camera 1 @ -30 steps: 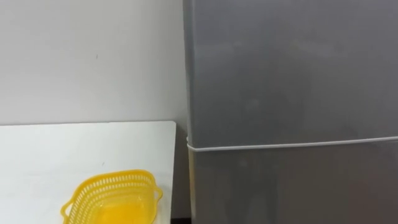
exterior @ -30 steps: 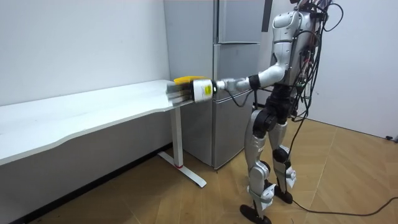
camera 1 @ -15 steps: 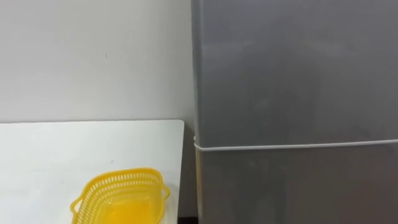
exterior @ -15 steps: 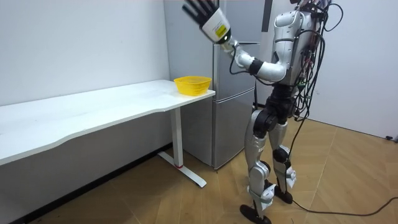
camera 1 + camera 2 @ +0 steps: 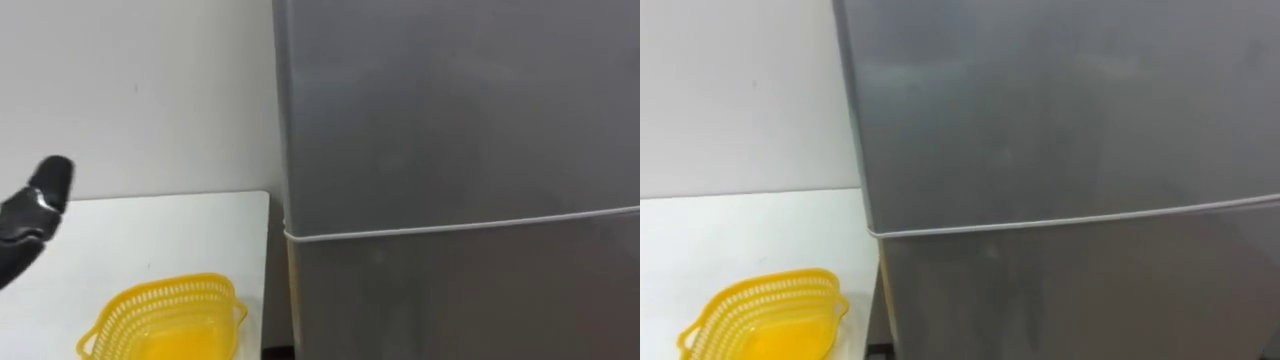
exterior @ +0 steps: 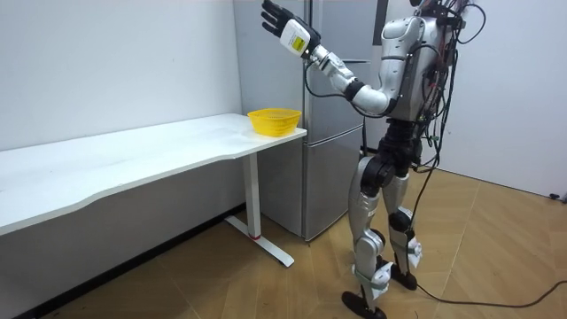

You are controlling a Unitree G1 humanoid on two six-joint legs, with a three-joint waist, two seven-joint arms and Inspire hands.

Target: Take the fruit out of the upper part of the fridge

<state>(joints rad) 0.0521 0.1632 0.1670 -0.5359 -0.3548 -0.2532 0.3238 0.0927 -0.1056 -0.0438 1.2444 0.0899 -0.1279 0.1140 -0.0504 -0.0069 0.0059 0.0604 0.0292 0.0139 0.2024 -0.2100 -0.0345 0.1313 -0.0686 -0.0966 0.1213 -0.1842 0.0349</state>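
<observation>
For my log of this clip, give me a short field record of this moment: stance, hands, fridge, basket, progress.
Stance: standing before the fridge, by the table end
Left hand: raised high, open, empty, apart from the fridge
Doors: upper door and lower door both shut
Basket: yellow, empty, on the table corner beside the fridge
Progress: upper door not yet opened, nothing retrieved

A yellow lattice basket (image 5: 160, 318) sits near the right end of a long white tabletop (image 5: 150, 230), close to its front edge, the tabletop standing on a white leg (image 6: 252, 190) against a plain pale wall (image 5: 140, 90) above a wood-plank floor (image 6: 221, 283).
</observation>
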